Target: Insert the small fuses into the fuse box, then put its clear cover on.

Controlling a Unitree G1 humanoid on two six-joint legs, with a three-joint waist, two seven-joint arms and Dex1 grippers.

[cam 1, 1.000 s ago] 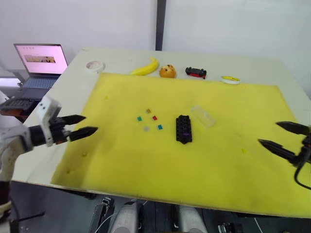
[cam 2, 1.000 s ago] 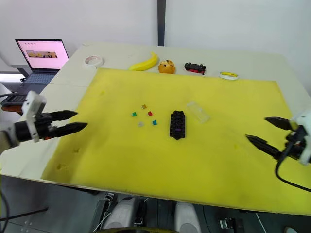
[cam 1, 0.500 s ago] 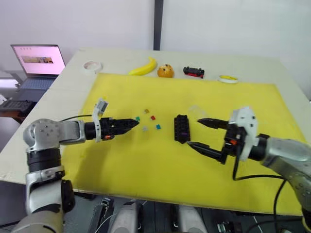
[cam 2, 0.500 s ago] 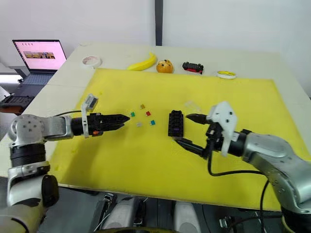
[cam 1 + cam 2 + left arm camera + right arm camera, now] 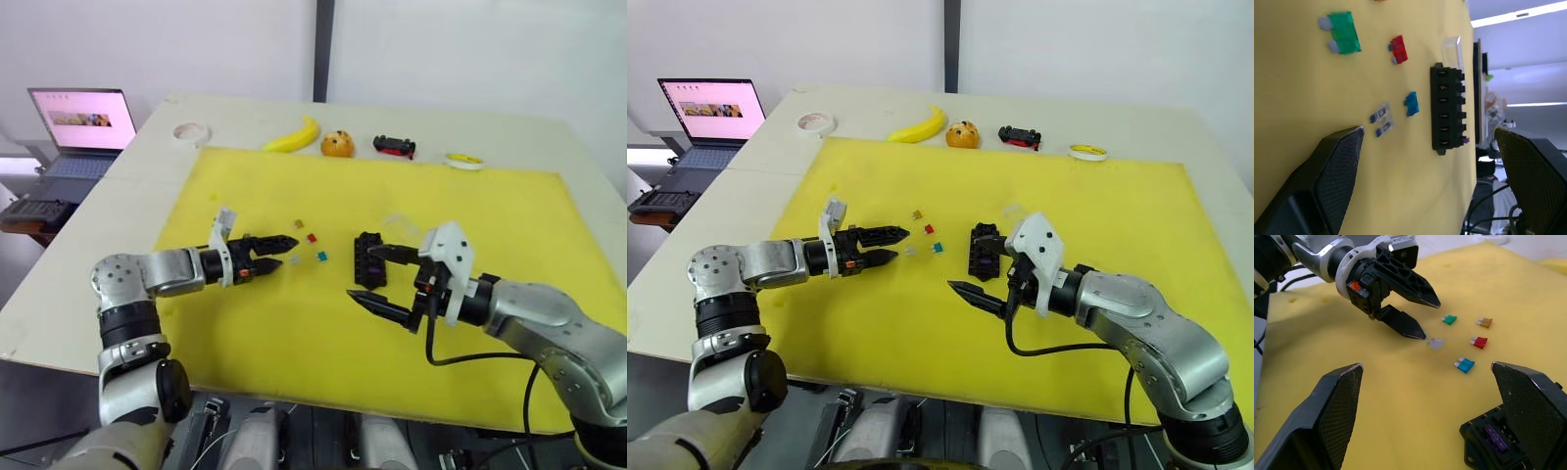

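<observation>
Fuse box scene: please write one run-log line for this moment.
left gripper: open, at grey fuse | right gripper: open, beside fuse box | clear cover: off

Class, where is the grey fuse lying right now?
In the right wrist view the grey fuse lies on the yellow mat just off the left gripper, with the teal fuse its nearest neighbour.

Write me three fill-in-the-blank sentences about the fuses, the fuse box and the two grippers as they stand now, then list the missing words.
1. The left gripper has its fingertips nearest the ____ fuse.
2. The one fuse already seated in the fuse box is ____.
3. The right gripper has its jaws ____, with the fuse box beside it.
4. The clear cover lies on the yellow ____.

Missing words: grey; purple; open; mat
</observation>
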